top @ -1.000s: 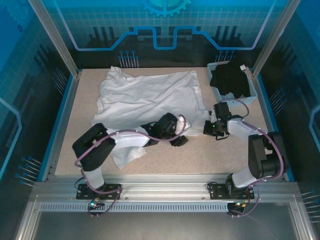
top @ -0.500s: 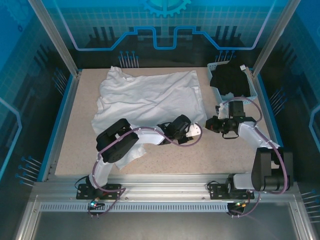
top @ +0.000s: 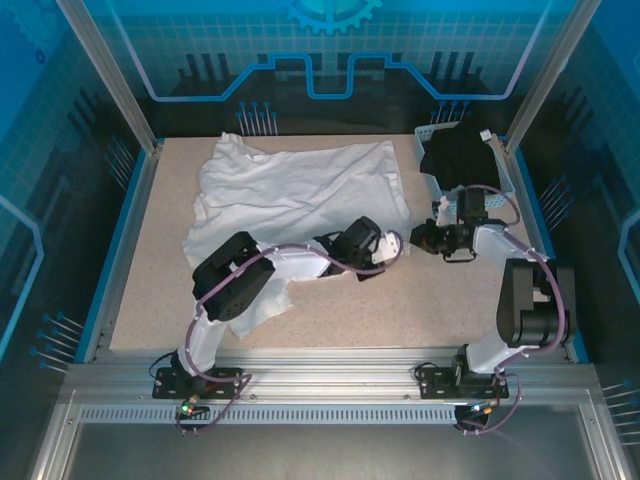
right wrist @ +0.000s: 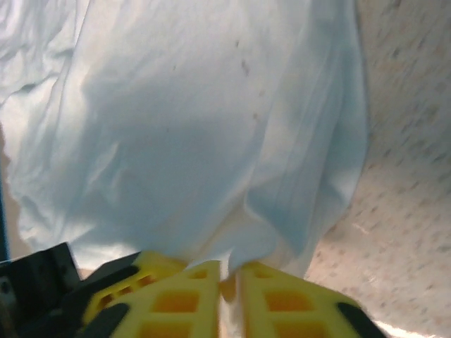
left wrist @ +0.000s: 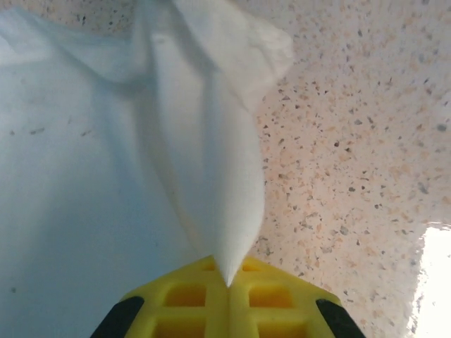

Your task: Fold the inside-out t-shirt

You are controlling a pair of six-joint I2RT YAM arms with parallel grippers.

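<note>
Fabric is pinched at two points close together, which looks like the set-up for lifting one edge of the inside-out t-shirt [top: 300, 195] and carrying it over as a fold. The shirt lies spread on the table [top: 400, 310] to the left of the basket [top: 507, 178], its nearest edge just beside the basket's near-left corner; the basket itself holds a black garment [top: 462, 160] that plays no part here. The left gripper [top: 392, 247] sits off that same near-left corner, and its wrist view shows its jaws pressed together on a raised peak of white cloth [left wrist: 227, 271]. The right gripper [top: 418, 240] lies between the left one and the basket. Its jaws stand almost together with a thin slit, and the shirt's folded edge gathers into that slit [right wrist: 229, 271], so it reads as a light pinch on the shirt. The left arm stretches low across the shirt's near part, its forearm pointed toward the basket. The right arm rises beside the basket's near side, then doubles back, its wrist turned away from the basket to face the cloth.
</note>
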